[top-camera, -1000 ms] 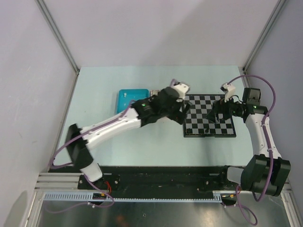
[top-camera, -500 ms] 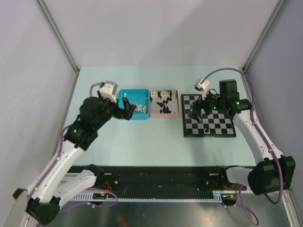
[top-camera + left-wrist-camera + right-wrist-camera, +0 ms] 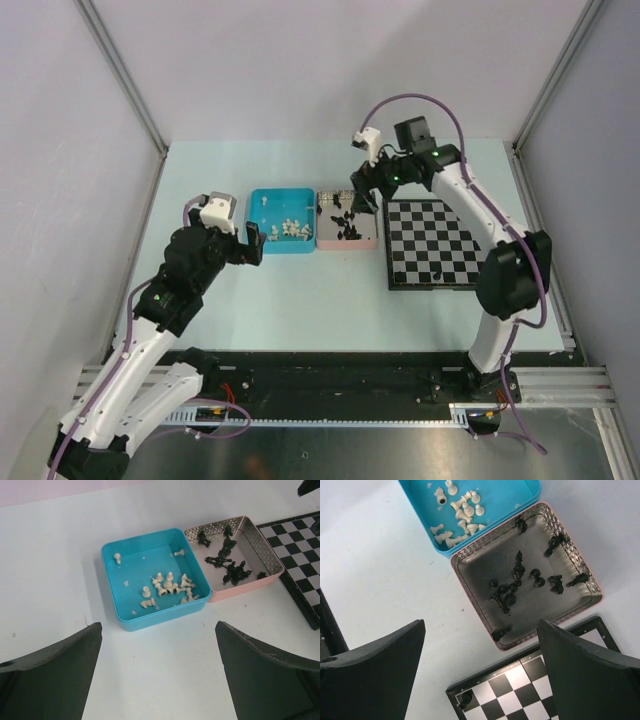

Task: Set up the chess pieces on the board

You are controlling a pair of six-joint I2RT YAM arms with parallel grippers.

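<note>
The board [image 3: 436,244] lies at the right, with a black piece [image 3: 465,699] on its corner square. Most black chess pieces [image 3: 517,577] lie tumbled in the pink tray [image 3: 347,237]. The white chess pieces [image 3: 167,585] lie in the blue tray [image 3: 270,210]. My left gripper [image 3: 254,240] hovers open and holds nothing, just left of the blue tray, with bare table between its fingers [image 3: 55,670]. My right gripper [image 3: 362,194] hangs open over the pink tray's far right corner, also holding nothing. In its wrist view the pink tray [image 3: 470,587] and the board's corner [image 3: 520,690] lie below.
Blue tray, pink tray and board sit side by side across the middle of the pale table [image 3: 300,290]. The right arm [image 3: 470,200] arches over the board's far side. Enclosure walls and posts [image 3: 120,80] bound the table.
The left arm has swung back from the board's edge to the left of the blue tray. The right arm has moved from over the board to above the pink tray.
</note>
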